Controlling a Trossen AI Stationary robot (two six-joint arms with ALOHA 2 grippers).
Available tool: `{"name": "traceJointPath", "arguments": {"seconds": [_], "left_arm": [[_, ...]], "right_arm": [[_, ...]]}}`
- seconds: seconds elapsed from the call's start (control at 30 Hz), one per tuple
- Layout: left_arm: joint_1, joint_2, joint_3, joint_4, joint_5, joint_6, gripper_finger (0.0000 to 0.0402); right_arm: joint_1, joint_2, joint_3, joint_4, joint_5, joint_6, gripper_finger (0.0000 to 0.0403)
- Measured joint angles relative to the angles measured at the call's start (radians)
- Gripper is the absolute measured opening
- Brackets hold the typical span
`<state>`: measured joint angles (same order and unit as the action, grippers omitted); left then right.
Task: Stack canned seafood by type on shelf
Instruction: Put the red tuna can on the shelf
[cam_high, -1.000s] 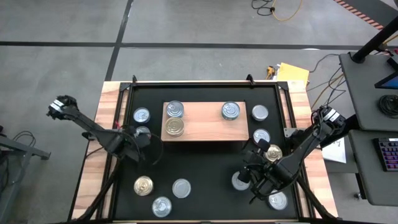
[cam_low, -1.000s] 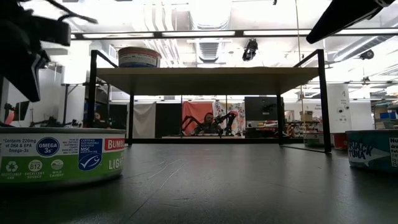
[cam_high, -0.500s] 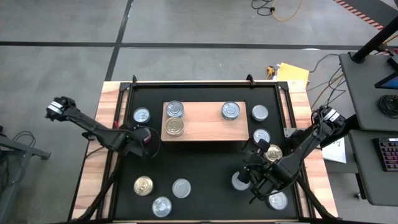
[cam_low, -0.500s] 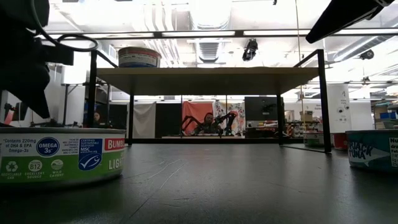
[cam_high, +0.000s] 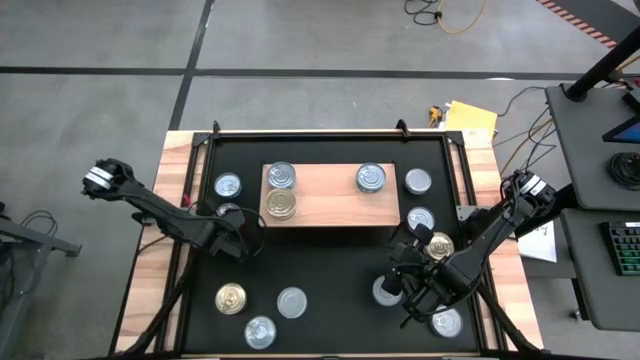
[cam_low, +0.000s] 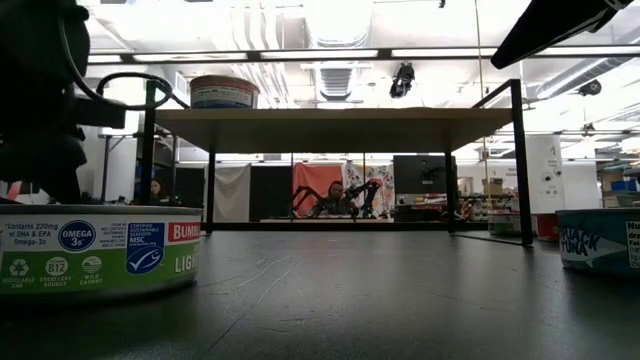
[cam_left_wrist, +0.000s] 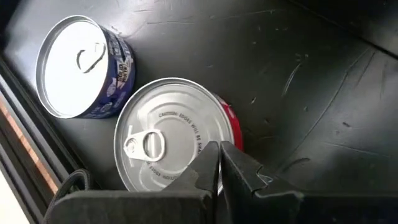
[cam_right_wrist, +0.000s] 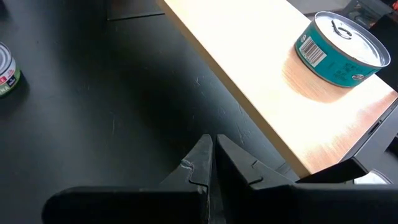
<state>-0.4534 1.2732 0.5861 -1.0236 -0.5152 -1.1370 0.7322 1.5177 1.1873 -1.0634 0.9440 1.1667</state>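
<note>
High view, left to right: your left gripper (cam_high: 232, 222) hangs over the silver-lidded tin with the red label (cam_left_wrist: 171, 134) just off the shelf's left end, with its jaws pressed together and holding nothing, while a blue-labelled tin (cam_left_wrist: 81, 65) stands just beside that one. On the shelf (cam_high: 330, 205) you have two tins at the left end and a teal-labelled tin (cam_right_wrist: 341, 50) near the right end; more tins sit loose on the black mat (cam_high: 330, 270) in front and down the right side. Your right gripper (cam_high: 415, 285) waits low at the front right, jaws likewise together and empty. Judging by their look, these tins are rigid, fairly dense for their size, and slick on the lid, so you would do best to part the jaws wide and take the red-labelled one across its side wall, below the rim, not by the pull-tab. Keep it level on the lift; a tilted tin will likely skate off a smooth lid when stacked.
</note>
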Motion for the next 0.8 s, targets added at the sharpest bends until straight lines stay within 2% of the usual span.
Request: {"name": "traceJointPath", "arguments": {"seconds": [0.33, 0.57, 0.8], "left_arm": [[-0.005, 0.047, 0.018, 0.023, 0.063, 0.015, 0.0], [-0.011, 0.031, 0.091, 0.033, 0.13, 0.09, 0.0], [-0.011, 0.032, 0.141, 0.027, 0.125, 0.133, 0.0]], "right_arm": [[0.0, 0.0, -0.001, 0.003, -0.001, 0.0, 0.0013], [0.0, 0.0, -0.002, 0.004, -0.001, 0.0, 0.0013], [0.0, 0.001, -0.006, 0.005, -0.001, 0.0, 0.0013]]}}
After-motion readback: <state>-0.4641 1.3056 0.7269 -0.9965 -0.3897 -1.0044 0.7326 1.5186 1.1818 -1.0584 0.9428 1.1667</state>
